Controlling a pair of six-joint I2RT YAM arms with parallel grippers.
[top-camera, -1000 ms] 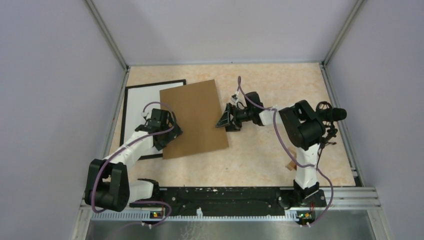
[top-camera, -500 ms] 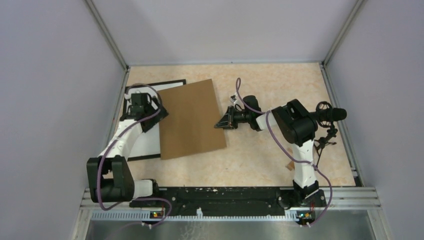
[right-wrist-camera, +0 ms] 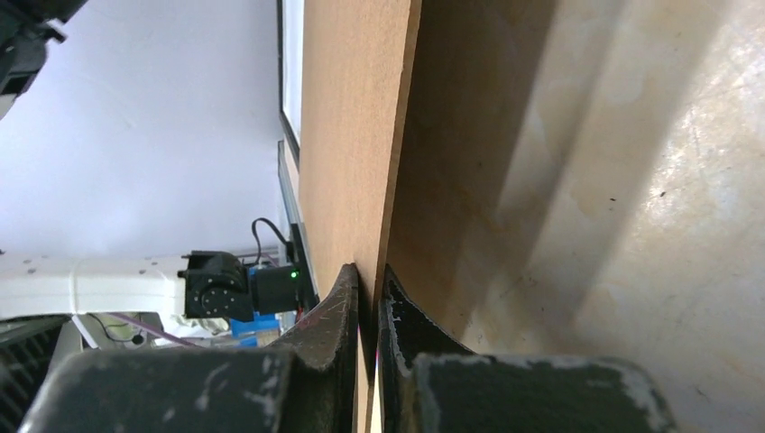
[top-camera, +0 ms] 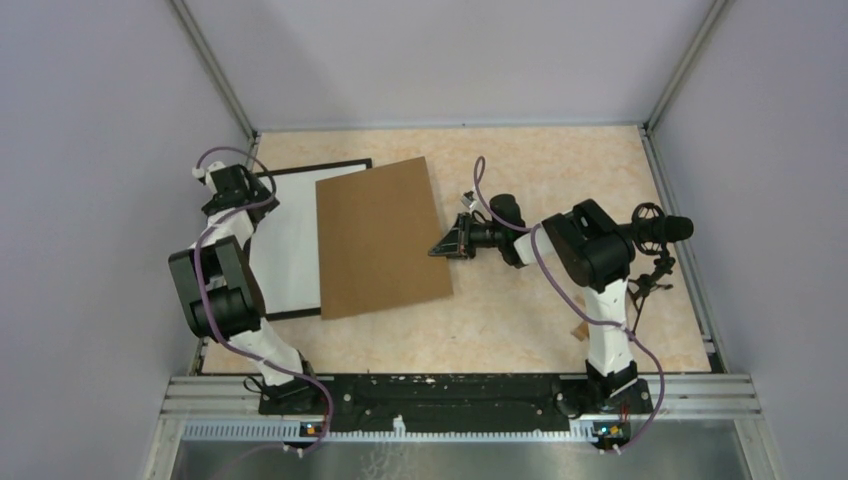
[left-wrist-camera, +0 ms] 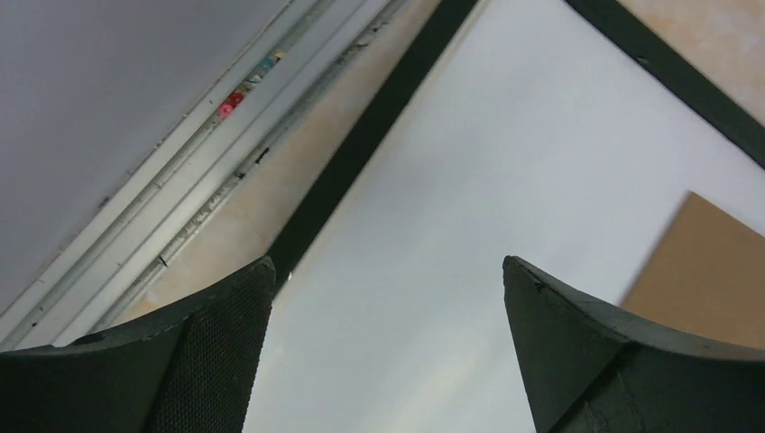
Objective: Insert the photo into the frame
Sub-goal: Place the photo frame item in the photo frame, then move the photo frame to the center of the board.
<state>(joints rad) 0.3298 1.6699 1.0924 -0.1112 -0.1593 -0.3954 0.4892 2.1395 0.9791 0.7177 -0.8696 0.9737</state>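
The frame [top-camera: 300,170] lies flat at the table's left, a thin black border [left-wrist-camera: 361,153] round a white face [left-wrist-camera: 505,162]. A brown board [top-camera: 380,235] lies tilted over the frame's right part. It shows no printed side, so I cannot tell whether it is the photo. My right gripper [top-camera: 437,250] is shut on the board's right edge, one finger above it and one below [right-wrist-camera: 370,275], and that edge [right-wrist-camera: 356,117] is raised off the table. My left gripper [top-camera: 240,195] hangs open over the frame's far left corner, with nothing between its fingers [left-wrist-camera: 388,271].
An aluminium rail [left-wrist-camera: 180,180] and the grey enclosure wall run just left of the frame. The beige table top [top-camera: 560,170] stretches to the right of the board. A small brown scrap [top-camera: 579,331] lies near the right arm's base.
The left arm swung from the board's near left edge up to the frame's far left corner, staying open. The right gripper closed on the board's right edge.
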